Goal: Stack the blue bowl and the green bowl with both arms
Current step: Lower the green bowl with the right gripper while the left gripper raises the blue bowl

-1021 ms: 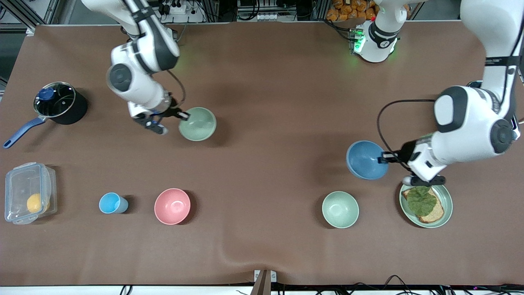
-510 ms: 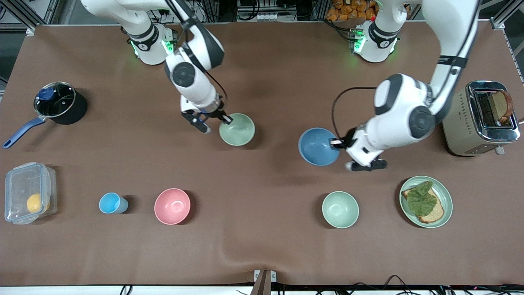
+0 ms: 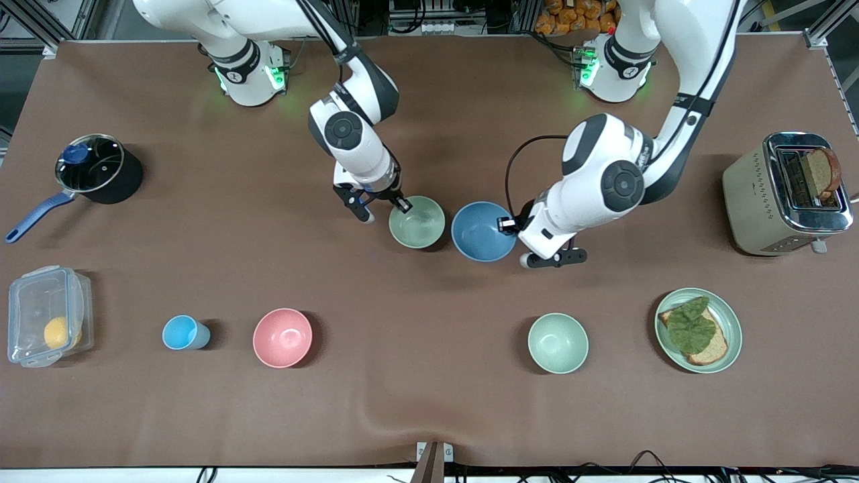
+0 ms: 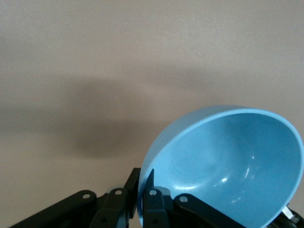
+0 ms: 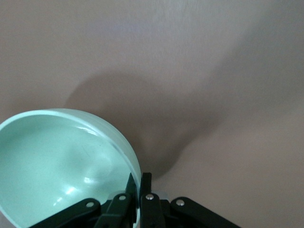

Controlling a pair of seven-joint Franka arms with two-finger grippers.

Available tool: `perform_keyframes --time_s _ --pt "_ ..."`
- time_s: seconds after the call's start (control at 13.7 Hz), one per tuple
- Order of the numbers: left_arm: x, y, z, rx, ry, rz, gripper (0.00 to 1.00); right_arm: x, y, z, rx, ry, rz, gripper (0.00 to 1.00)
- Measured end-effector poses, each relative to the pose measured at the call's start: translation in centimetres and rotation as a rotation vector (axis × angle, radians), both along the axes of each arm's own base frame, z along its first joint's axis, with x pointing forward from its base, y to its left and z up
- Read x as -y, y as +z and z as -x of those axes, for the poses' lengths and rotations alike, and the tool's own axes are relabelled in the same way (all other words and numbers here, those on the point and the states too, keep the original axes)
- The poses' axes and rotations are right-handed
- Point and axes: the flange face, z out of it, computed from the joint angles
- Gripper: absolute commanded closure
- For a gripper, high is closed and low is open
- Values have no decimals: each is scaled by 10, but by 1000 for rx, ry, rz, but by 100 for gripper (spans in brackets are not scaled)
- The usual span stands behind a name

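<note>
The blue bowl (image 3: 482, 231) and green bowl (image 3: 417, 222) hang side by side over the middle of the table (image 3: 429, 402), mouths up, slightly tilted. The left gripper (image 3: 508, 225) pinches the blue rim; the right gripper (image 3: 401, 203) pinches the green rim.

1. We take this for a robotics lab: past the right gripper (image 3: 382, 205), metal framing, cables and a power strip (image 3: 290, 13) line the edge of the brown-covered table (image 3: 429, 402).
2. Toward the left gripper (image 3: 517, 241) end, a toaster (image 3: 785, 194) and other kitchen props make a mock kitchen setup.
</note>
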Motion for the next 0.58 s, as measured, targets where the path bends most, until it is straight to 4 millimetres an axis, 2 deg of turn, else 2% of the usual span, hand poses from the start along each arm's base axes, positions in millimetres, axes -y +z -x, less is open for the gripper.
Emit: perform_keyframes --time_s 0.07,0.15,0.58 --pt "3 -4 2 -3 -3 -4 100 -3 -2 1 -3 -12 0 54" --pt "6 -7 3 -7 -9 -6 100 -5 -2 0 -3 -19 -1 1" --pt "7 -15 4 -8 -18 -24 100 0 7 -17 -10 -72 0 0"
